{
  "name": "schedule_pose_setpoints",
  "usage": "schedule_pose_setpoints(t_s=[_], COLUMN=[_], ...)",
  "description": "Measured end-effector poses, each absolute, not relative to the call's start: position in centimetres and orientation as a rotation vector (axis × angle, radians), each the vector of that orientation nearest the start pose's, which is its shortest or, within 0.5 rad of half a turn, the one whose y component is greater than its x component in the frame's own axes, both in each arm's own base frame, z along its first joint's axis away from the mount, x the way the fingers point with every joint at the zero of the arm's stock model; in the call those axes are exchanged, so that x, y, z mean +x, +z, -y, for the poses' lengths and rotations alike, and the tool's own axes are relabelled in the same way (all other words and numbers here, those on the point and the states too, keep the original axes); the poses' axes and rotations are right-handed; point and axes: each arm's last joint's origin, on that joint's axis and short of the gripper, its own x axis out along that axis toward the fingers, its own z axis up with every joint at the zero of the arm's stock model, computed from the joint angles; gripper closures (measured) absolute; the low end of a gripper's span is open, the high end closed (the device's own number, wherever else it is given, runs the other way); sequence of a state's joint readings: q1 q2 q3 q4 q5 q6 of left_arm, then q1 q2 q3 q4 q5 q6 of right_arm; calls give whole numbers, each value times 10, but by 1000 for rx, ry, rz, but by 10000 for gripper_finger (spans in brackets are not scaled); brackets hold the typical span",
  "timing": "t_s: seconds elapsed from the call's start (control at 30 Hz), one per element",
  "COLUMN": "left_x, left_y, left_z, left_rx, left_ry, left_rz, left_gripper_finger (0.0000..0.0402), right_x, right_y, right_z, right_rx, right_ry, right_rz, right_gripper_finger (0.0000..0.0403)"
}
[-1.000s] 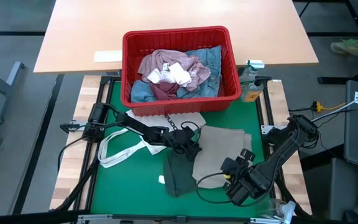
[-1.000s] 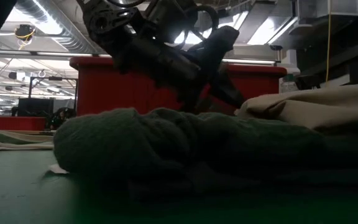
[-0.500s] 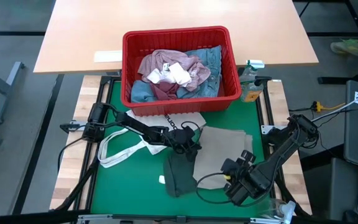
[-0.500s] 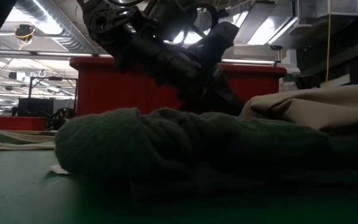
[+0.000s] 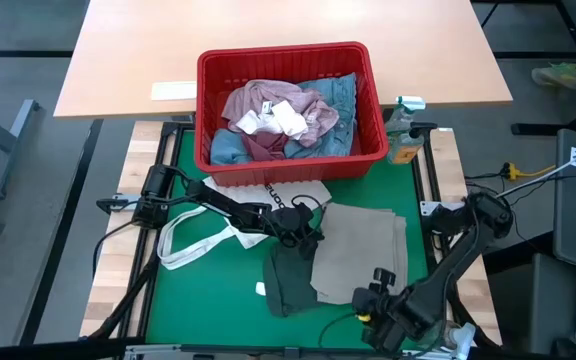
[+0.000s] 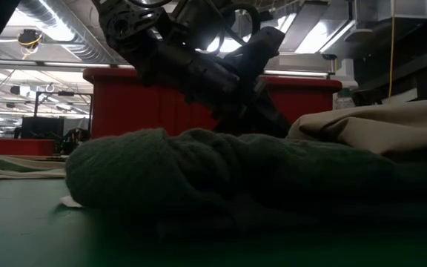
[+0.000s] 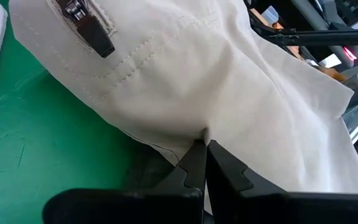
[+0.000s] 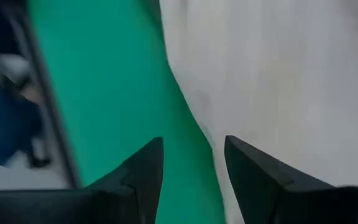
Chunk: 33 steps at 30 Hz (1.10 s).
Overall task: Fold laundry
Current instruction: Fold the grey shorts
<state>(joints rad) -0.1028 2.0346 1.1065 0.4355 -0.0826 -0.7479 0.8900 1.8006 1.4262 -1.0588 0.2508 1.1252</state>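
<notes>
Seen from above, near the left edge of the green mat (image 5: pixel 188 300), a white tote bag (image 5: pixel 203 240) lies flat with its handles looped outward. Beside it, toward the middle of the mat, the left gripper (image 5: pixel 303 237) is shown with its fingers pinched tight on a fold at the edge of the beige trousers (image 5: pixel 360 250); in the left wrist view the two dark fingers (image 7: pixel 199 163) are seen pressed together with the pale cloth caught between them. The dark green top (image 5: pixel 290 278) is bunched just below that grip, at the mat's near middle, partly under the trousers' edge. The trousers are spread toward the right half of the mat. Both garments are judged light, limp and prone to sagging, so a hold at a hem, waistband or corner is advised over a pinch mid-panel. At the far edge of the mat a red plastic basket (image 5: pixel 288 55) is set, holding a mottled pink top (image 5: pixel 268 110), light blue denim jeans (image 5: pixel 338 95) and small white socks (image 5: pixel 273 120), heaped loosely. At the near right corner the right gripper (image 5: pixel 388 322) moves down with its fingers apart, holding nothing, just over the trousers' border.
</notes>
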Motion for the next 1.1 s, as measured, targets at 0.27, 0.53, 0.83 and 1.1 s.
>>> schedule_pose_setpoints(t_s=[0.27,0.53,0.83,1.1], left_x=[416,416,416,416], left_y=[134,134,134,134], left_z=[41,41,41,41], left_rx=[-687,-687,-687,-687], left_ry=[164,164,164,162], left_rz=[-473,-473,-473,-473], left_gripper_finger=[401,401,401,401], right_x=[215,217,216,210], right_y=[203,175,151,152], right_z=[-268,-275,-273,-267], right_rx=[34,-43,-165,-206], right_ry=[-272,-235,-305,-362], right_rz=[-1411,-1545,-1637,-1715], right_gripper_finger=[231,231,231,237])
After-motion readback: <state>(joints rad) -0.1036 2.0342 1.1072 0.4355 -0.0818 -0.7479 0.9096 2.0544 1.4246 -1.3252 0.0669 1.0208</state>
